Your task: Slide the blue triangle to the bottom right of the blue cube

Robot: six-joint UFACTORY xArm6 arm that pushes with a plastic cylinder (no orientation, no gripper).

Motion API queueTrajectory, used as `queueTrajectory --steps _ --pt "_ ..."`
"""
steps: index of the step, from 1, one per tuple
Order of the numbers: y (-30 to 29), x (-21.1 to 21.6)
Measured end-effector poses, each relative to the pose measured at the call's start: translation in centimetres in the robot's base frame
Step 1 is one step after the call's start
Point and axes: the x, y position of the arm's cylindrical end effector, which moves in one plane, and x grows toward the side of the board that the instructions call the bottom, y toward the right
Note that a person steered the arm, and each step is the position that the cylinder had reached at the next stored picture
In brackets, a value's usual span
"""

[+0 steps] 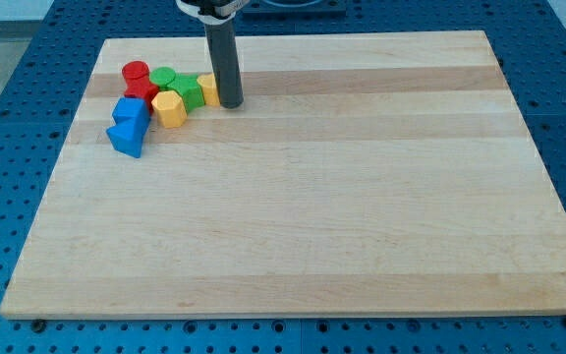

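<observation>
The blue triangle [126,138] lies at the view's upper left of the wooden board [303,197], at the lower left end of a tight cluster of blocks. The blue cube [133,110] sits just above it, touching it. My tip [230,102] is at the right end of the cluster, against a yellow block [207,89]. It is well to the right of both blue blocks and touches neither.
The cluster also holds a red cylinder [136,74], a red block [145,91], a green cylinder [163,77], a green block [188,90] and a yellow hexagonal block [170,109]. A blue perforated table surrounds the board.
</observation>
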Motion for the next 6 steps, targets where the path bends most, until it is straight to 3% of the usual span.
queueTrajectory --steps 2,3,4,6 --pt "-0.1 0.0" --pt "-3.1 6.9" --pt "-4.1 10.9" --pt "-12.6 13.1"
